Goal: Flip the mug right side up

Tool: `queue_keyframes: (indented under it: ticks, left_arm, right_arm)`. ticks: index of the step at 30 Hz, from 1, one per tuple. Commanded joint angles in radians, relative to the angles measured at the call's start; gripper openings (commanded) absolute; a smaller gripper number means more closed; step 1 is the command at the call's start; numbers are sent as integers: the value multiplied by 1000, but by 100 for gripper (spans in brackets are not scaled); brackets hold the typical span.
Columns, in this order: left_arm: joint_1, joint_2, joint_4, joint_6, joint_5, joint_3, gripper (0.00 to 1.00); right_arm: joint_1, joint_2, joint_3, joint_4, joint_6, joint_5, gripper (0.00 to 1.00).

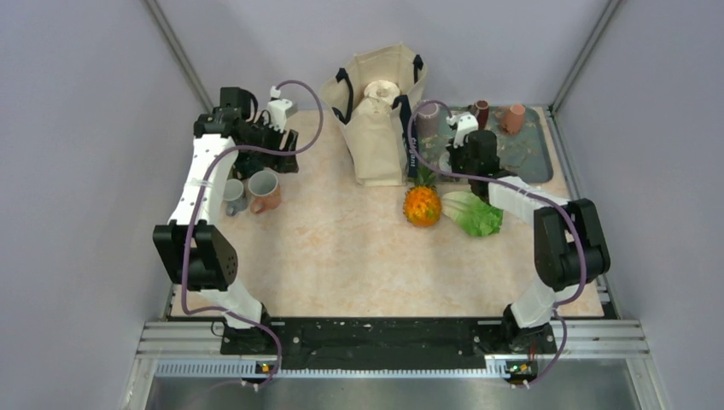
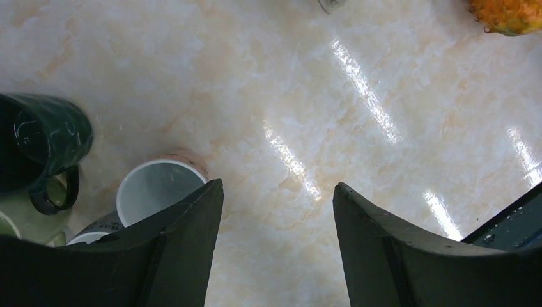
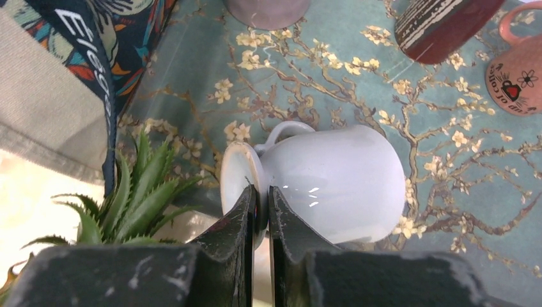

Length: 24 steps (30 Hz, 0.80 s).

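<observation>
The mug, white, glossy and round-bellied, lay on its side on the tray, its rim pinched by the right gripper. The left gripper hung spread.

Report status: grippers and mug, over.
Right gripper shut on rim of white mug. Mug on its side over floral tray, not yet upright. Left gripper open, beside other mugs. Pineapple leaves close by.

The mug is glossy glazed, the tabletop polished, the bag cloth.
</observation>
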Motion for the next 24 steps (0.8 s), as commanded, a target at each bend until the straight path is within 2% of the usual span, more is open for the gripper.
queue_keyframes:
  ticks: [1, 7, 12, 13, 15, 19, 24]
  left_arm:
    - [-22, 5, 34, -14, 2, 10, 68]
    - [-24, 2, 33, -8, -12, 4, 68]
    - [-24, 3, 34, -5, -18, 4, 68]
    - [-24, 2, 33, -5, -19, 3, 69]
    - [-24, 9, 33, -3, -24, 5, 68]
    - [-24, 8, 34, -4, -23, 8, 69]
    - [-24, 3, 31, 2, -32, 4, 68]
  right_arm:
    - [18, 59, 84, 34, 0, 44, 0]
    - [58, 158, 137, 51, -28, 152, 0]
    - [67, 186, 166, 2, -11, 137, 0]
    - [68, 185, 169, -9, -8, 117, 3]
    - [68, 185, 183, -44, -10, 74, 18]
    - [68, 180, 229, -125, -15, 30, 39]
    - [60, 116, 248, -168, -12, 2, 57]
